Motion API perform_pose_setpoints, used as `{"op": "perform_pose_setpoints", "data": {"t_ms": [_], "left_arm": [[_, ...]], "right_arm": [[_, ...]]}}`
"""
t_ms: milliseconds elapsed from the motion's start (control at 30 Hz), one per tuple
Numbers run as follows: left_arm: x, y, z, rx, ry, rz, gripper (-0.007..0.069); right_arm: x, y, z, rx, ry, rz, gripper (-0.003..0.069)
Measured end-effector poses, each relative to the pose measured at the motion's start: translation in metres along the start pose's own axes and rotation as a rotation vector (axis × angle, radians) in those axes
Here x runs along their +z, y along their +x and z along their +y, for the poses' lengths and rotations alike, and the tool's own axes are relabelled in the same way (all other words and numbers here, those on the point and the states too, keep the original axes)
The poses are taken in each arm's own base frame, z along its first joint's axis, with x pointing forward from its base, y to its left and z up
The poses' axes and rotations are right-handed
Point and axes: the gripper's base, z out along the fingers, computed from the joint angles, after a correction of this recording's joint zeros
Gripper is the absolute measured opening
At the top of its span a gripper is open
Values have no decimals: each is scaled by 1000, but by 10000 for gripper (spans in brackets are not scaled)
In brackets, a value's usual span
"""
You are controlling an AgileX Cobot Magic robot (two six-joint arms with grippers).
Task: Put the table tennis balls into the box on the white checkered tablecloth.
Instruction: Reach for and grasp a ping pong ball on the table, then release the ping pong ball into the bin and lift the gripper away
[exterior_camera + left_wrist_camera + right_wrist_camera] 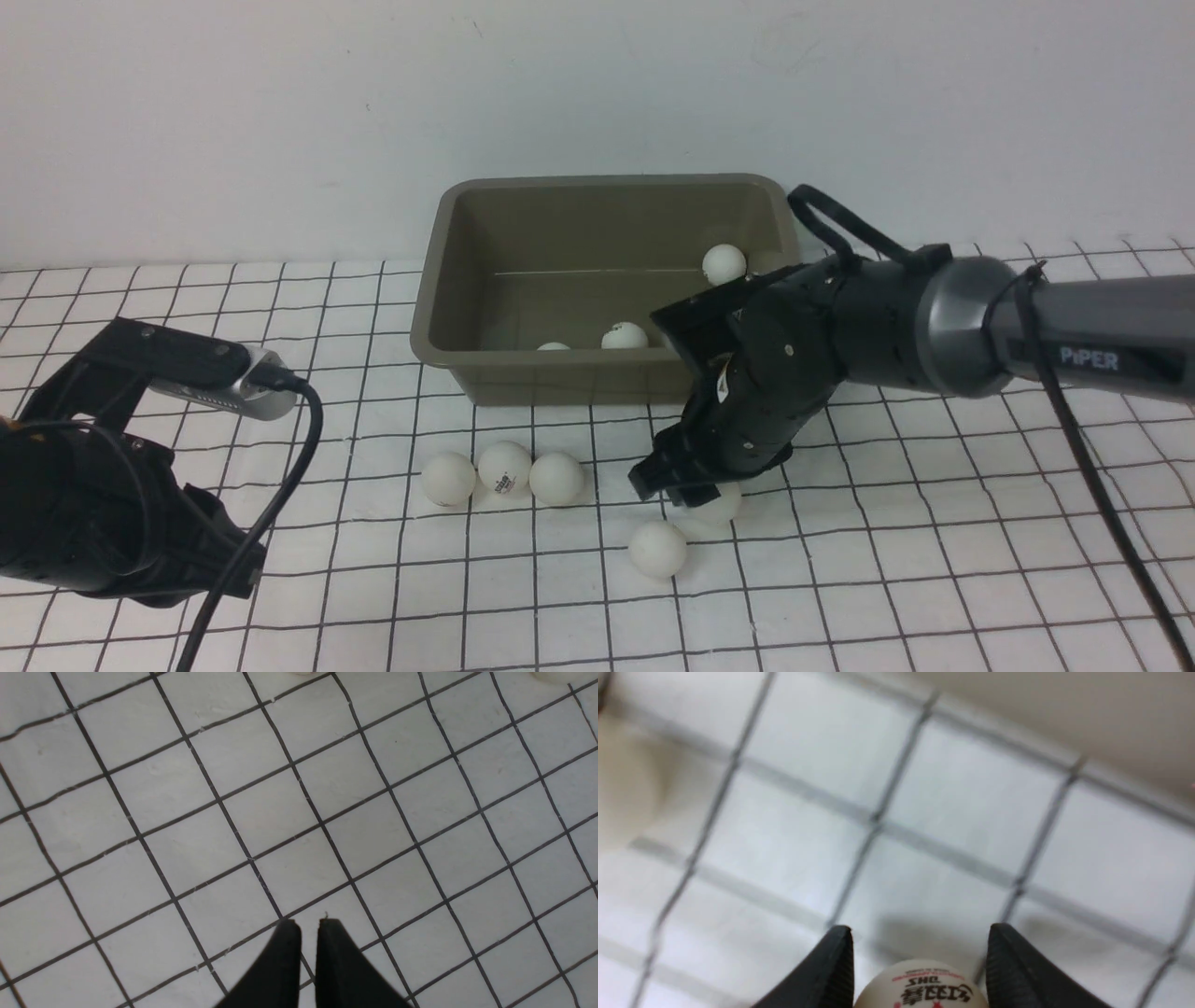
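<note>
- Right wrist view: the right gripper has its two black fingers pressed against either side of a printed ball, so it is clamped on that ball.
- From the front, that gripper is down low just in front of the box, near its right front corner. The printed ball is half hidden beneath it, and I cannot tell whether it is clear of the cloth.
- One loose ball lies just beside the gripped one, a little further out from the box.
- A row of three balls sits side by side before the box's front wall, closely bunched.
- Inside the box, a corner ball rests at the back right. A middle ball and a half-hidden ball sit against the front wall.
- Well off to the box's left, the left gripper has its fingers drawn together to a thin slit, pointing down at the white checkered tablecloth.
</note>
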Motion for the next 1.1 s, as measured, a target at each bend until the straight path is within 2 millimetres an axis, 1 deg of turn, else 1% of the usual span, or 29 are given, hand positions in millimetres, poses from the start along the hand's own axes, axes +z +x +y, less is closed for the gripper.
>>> {"op": "perform_pose_setpoints", "data": {"t_ms": [33,67,167,200,267,333,367,433,500,567,633,733,800,833,867,900,967,1033,1100], "left_arm": [[0,0,0,0,0,0,37],[0,0,0,0,0,0,37],[0,0,0,0,0,0,37],[0,0,0,0,0,0,37],[0,0,0,0,0,0,37],[0,0,0,0,0,0,37],[0,0,0,0,0,0,37],[0,0,0,0,0,0,37],[0,0,0,0,0,0,37],[0,0,0,0,0,0,37],[0,0,0,0,0,0,37],[0,0,0,0,0,0,37],[0,0,0,0,0,0,37],[0,0,0,0,0,0,37],[0,0,0,0,0,0,37],[0,0,0,0,0,0,37],[0,0,0,0,0,0,37],[0,0,0,0,0,0,37],[0,0,0,-1,1,-1,37]], "right_arm": [[-1,1,4,-7,-3,5,336],[-9,2,12,-25,-10,19,336],[-25,1,20,-41,-19,13,336],[-35,0,22,-46,-22,-3,336],[-43,-1,22,-47,-24,-17,336],[-65,-4,22,-54,-23,-65,336],[-69,-5,22,-57,-21,-76,336],[-87,-8,20,-82,-1,-123,336],[-93,-11,19,-96,12,-146,336],[-103,-20,17,-133,48,-199,336],[-114,-35,14,-177,93,-282,336],[-122,-55,7,-194,129,-387,336],[-123,-69,-3,-173,148,-439,336],[-120,-75,-11,-153,156,-453,336],[-113,-82,-26,-119,172,-458,336],[-101,-87,-37,-94,184,-450,336],[-84,-93,-57,-54,199,-441,336],[-70,-98,-71,-18,200,-438,336],[-49,-103,-81,11,189,-421,336]]}}
